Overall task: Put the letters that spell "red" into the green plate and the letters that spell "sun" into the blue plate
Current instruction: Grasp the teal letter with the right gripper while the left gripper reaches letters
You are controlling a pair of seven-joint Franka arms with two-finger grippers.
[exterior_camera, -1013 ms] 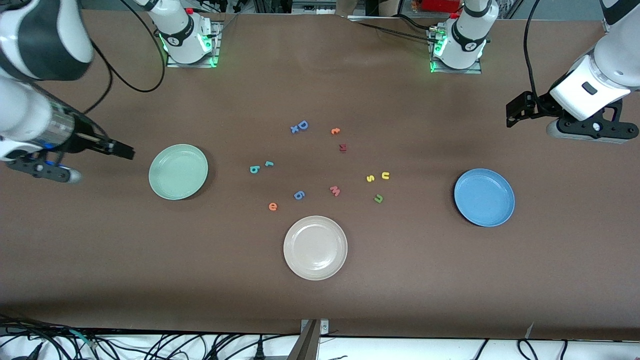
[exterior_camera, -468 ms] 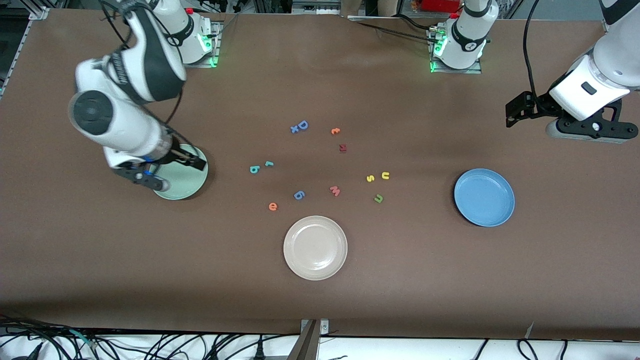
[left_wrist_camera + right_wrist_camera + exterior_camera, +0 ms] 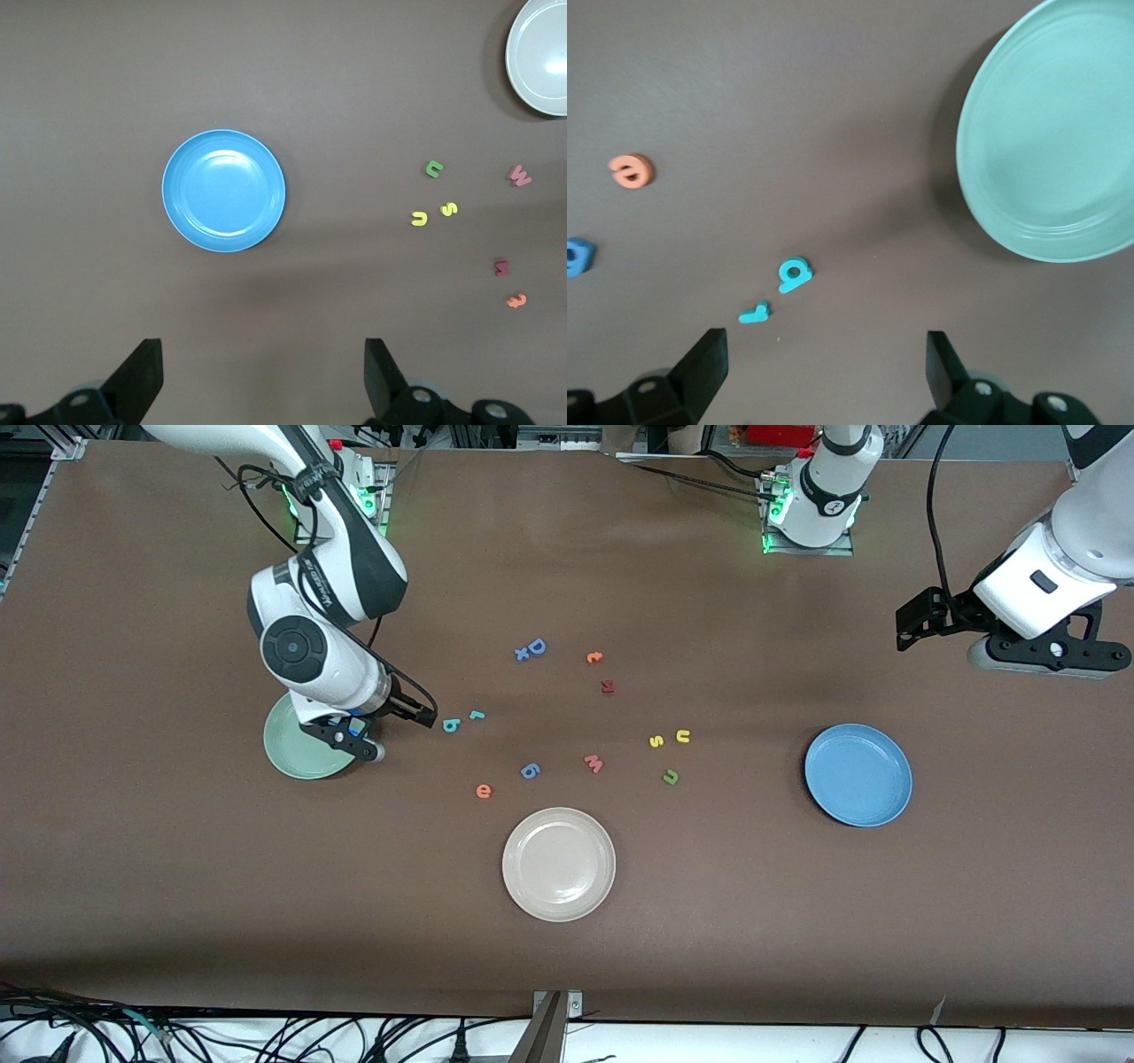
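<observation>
The right gripper (image 3: 423, 715) hung over the brown worktop (image 3: 177, 868) with its jaws wide open and holding nothing. The teal "d" (image 3: 451, 725) lay just beside those jaws, and the small teal "r" (image 3: 477, 715) was next to it. The green plate (image 3: 297, 757) sat under the right wrist, partly hidden by the arm. The orange "e" (image 3: 483, 791) was a little away from the jaws, nearer to the front camera, close to a blue "6"-like letter (image 3: 530, 771) and a cream-white plate (image 3: 559, 864). The left gripper (image 3: 261, 376) waited at the left arm's end of the worktop, its jaws also wide open and empty. In its wrist view the blue plate (image 3: 223, 190) lay directly ahead of the jaws. The yellow "s" (image 3: 656, 741), the yellow "u" (image 3: 683, 736) and the olive-green "n" (image 3: 671, 778) lay together on the worktop, well apart from both pairs of jaws. All three plates were empty.
</observation>
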